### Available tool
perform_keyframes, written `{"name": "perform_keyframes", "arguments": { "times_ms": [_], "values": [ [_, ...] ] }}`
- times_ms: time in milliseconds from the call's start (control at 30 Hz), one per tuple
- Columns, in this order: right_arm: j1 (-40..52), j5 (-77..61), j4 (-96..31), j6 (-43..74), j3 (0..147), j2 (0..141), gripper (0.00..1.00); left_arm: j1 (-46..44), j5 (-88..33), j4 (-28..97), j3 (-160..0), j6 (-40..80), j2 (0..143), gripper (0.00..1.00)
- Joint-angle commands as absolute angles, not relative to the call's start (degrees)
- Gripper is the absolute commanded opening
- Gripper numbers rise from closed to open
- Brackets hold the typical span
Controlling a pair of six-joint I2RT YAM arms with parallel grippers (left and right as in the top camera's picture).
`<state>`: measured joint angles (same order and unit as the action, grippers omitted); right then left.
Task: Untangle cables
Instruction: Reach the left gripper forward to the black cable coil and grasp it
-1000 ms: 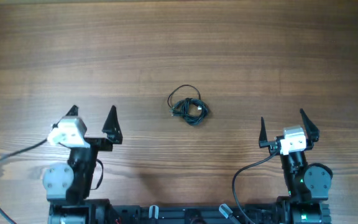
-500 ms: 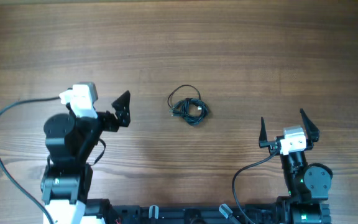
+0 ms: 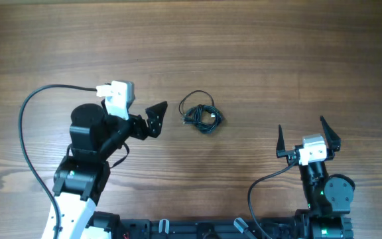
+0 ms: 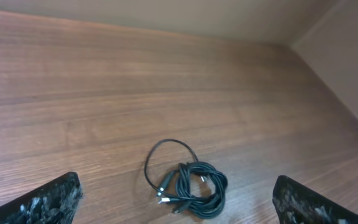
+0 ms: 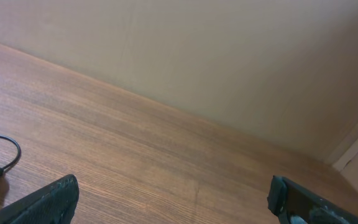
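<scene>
Left pincer (image 3: 156, 116) wide, holding nothing, hanging just left of the cables (image 3: 201, 115), not touching. Cables sit as one small tangle mid-surface (image 3: 277, 53), with one loop sticking out toward the far edge. On my left wrist cam the bundle lies ahead, framed between the two fingertips. Right pincer (image 3: 301, 129) also wide and empty, well apart, toward the near right corner.

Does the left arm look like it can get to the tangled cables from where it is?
Probably yes. The left end effector is open and points at the cables, which lie apart from it on the table with nothing between them.
</scene>
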<state>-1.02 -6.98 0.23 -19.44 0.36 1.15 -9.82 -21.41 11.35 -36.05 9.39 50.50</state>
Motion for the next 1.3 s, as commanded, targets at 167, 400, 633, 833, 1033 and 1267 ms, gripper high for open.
{"name": "perform_keyframes", "arguments": {
  "times_ms": [167, 400, 633, 833, 1033, 1267],
  "values": [
    [-1.1, -5.7, 0.3, -19.9, 0.3, 0.6, 1.00, -13.8, -19.2, 9.0, -37.6, 15.7, 58.1, 0.93],
    [-1.1, -5.8, 0.3, -19.9, 0.3, 0.6, 1.00, -24.6, -9.4, 11.2, -46.7, 18.2, 74.5, 0.84],
    [-1.1, -5.8, 0.3, -20.0, 0.3, 0.6, 1.00, -28.2, -4.8, 8.5, -51.7, 7.4, 93.4, 0.79],
    [-1.1, -5.8, 0.3, -19.9, 0.3, 0.6, 1.00, -30.3, -9.8, 7.6, -51.7, -2.6, 100.0, 0.74],
    [-1.1, -5.8, 0.3, -19.9, 0.3, 0.6, 1.00, -32.7, -9.3, 5.9, -51.7, -3.0, 105.6, 0.52],
    [-1.1, -5.8, 0.3, -19.9, 0.3, 0.6, 1.00, -32.7, 1.5, 6.3, -51.7, 7.7, 104.6, 0.04]
  ]
}}
